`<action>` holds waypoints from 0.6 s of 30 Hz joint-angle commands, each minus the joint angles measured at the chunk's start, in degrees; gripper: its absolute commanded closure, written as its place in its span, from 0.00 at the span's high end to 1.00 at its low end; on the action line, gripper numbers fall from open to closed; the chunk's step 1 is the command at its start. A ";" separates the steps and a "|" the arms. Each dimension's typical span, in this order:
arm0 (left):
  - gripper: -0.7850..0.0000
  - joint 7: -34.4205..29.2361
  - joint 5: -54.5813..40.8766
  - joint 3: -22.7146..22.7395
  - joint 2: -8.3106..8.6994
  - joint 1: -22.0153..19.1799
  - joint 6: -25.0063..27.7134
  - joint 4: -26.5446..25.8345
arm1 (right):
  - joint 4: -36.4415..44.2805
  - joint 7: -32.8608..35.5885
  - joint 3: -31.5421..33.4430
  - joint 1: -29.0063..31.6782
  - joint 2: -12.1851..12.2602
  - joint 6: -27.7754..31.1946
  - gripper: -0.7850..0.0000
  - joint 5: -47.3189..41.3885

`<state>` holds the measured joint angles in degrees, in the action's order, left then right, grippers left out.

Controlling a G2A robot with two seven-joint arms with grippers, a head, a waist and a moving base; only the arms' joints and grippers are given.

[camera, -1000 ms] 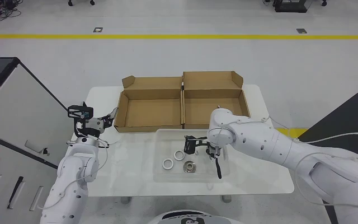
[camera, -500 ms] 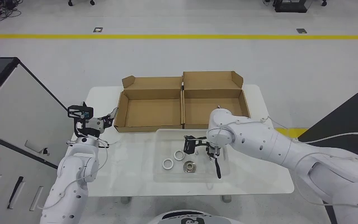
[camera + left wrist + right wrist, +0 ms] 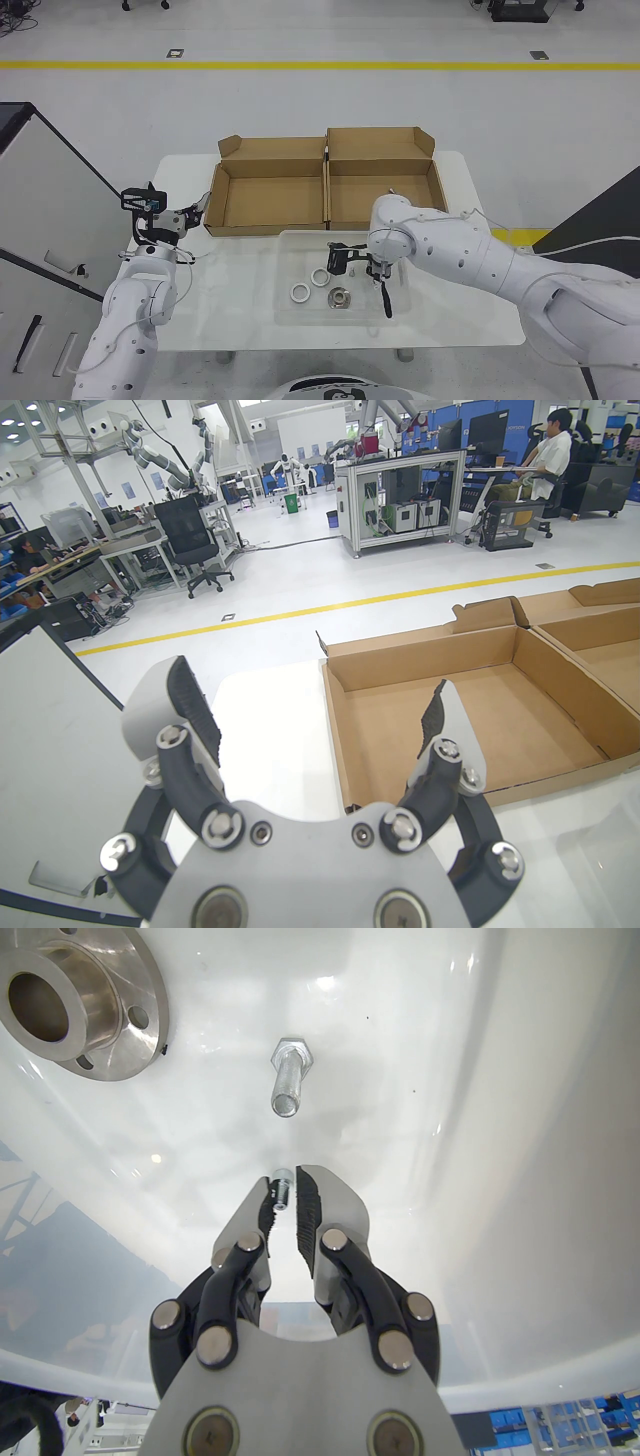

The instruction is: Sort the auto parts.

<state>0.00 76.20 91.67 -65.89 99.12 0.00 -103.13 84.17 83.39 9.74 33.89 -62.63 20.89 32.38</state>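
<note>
Fingertips of right gripper point(image 3: 285, 1176) stand around small bolt point(image 3: 280, 1189) inside white tray point(image 3: 525, 1128)
Its long axis runs along the fingers; 2 cardboard boxes point(image 3: 326, 185) lie just beyond the tray; left gripper point(image 3: 320, 720) hangs spread beside 1 box, well apart from the tray.

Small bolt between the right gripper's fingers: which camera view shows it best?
The right wrist view: the small bolt sits close between the fingertips of the right gripper, its thread plain to see. In the top view it is too small to tell inside the white tray. The left wrist view faces the cardboard box.
</note>
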 commanded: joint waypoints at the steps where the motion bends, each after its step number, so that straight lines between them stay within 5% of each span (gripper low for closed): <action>1: 1.00 0.00 0.00 0.00 0.00 0.00 0.00 0.00 | -0.32 -0.09 0.00 -0.03 -0.07 0.09 0.00 -0.40; 10: 1.00 0.00 0.00 0.00 0.00 0.00 0.00 0.00 | 1.67 0.26 2.45 -0.97 0.98 -0.26 0.00 -3.17; 18: 1.00 0.00 0.00 0.00 0.00 0.00 0.00 0.00 | 9.97 1.58 10.87 -0.91 5.96 -1.58 0.00 -9.34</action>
<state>0.00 76.20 91.67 -65.89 99.12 0.00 -103.13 92.97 84.86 18.92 32.70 -57.61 19.39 24.00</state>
